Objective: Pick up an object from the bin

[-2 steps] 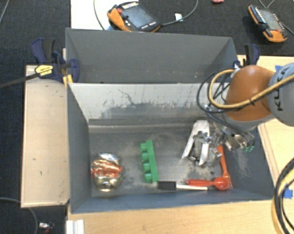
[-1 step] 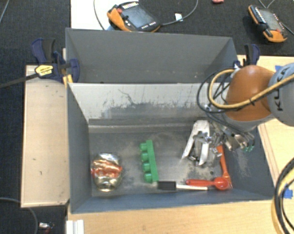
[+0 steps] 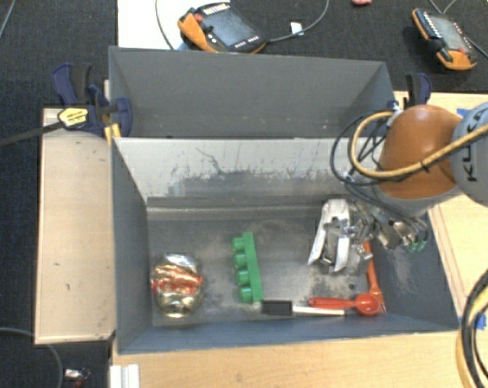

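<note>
- Camera view: a grey metal bin point(image 3: 228, 176) holds a few loose things, some close together, with a green studded block point(image 3: 246, 269) lying lengthwise on the floor near the middle
- The gripper point(image 3: 336, 247) is down inside the bin, to the right of the green block and well apart from it; I cannot tell whether it is released or clenched
- Above the gripper sits the arm's rounded orange cover point(image 3: 418, 148), looped with yellow and black cables, further right of the block and higher in the view
- A red-orange spoon-shaped thing point(image 3: 345, 303) lies flat to the lower right of the green block, just below the gripper and nearest to it; its round end points right
- A thin orange strip point(image 3: 372, 275) runs up from that round end, just beside the gripper's right side
- A white stick with a black cap point(image 3: 278, 307) lies just beside the block's lower end, its white part running right under the spoon's handle
- A crumpled foil ball with red and gold point(image 3: 177, 284) rests to the left of the green block, near the bin's left wall
</note>
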